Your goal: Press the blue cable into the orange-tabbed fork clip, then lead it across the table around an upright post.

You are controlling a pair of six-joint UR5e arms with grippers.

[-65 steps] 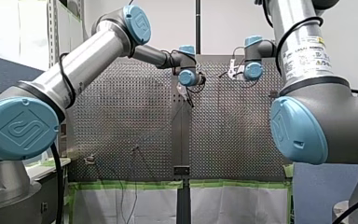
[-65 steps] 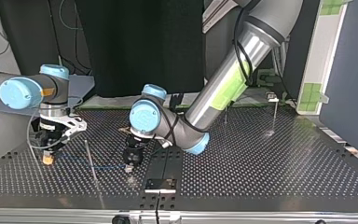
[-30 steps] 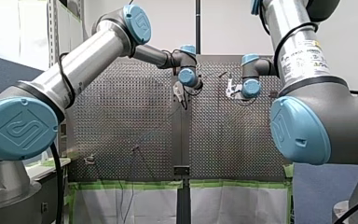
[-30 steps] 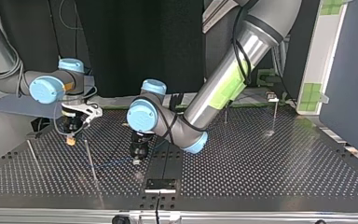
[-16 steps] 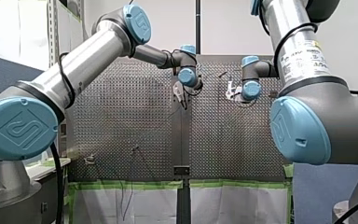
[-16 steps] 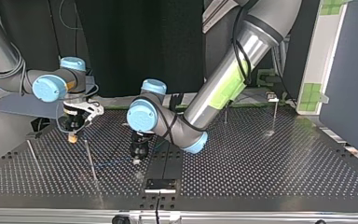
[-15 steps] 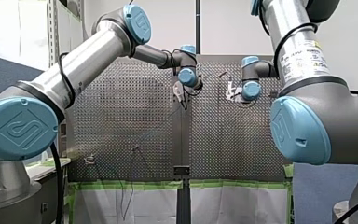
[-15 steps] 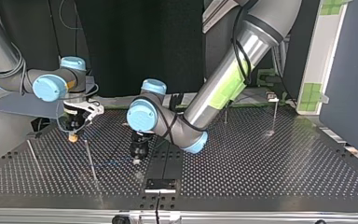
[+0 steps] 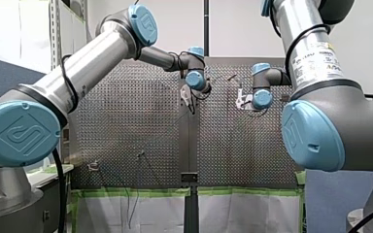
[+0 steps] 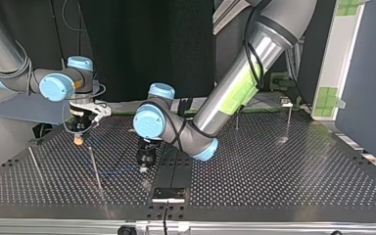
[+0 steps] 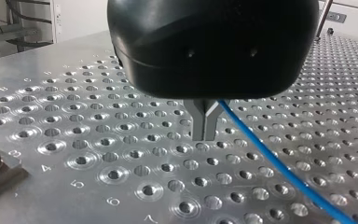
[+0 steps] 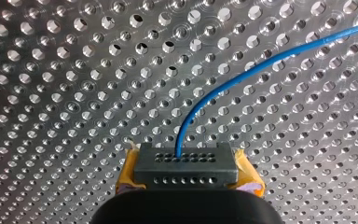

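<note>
Cable (image 11: 284, 162) sits pinched in downward-pointing left gripper (image 11: 204, 135), its connector (image 12: 186, 164) clamped in vertical right gripper (image 12: 189, 176).

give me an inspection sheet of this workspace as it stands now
surface: perforated metal table
job's things: blue cable spans between the two end effectors; upright post stands beside that span; orange-tabbed fork clip not made out
clutter: nothing seen
end effectors: left end effector, metal fingers, shut on blue cable; right end effector, yellow pads, shut on blue cable's connector
cables: black cable looped along my left arm
surroundings: green tape on the table edge; dark curtain behind
</note>
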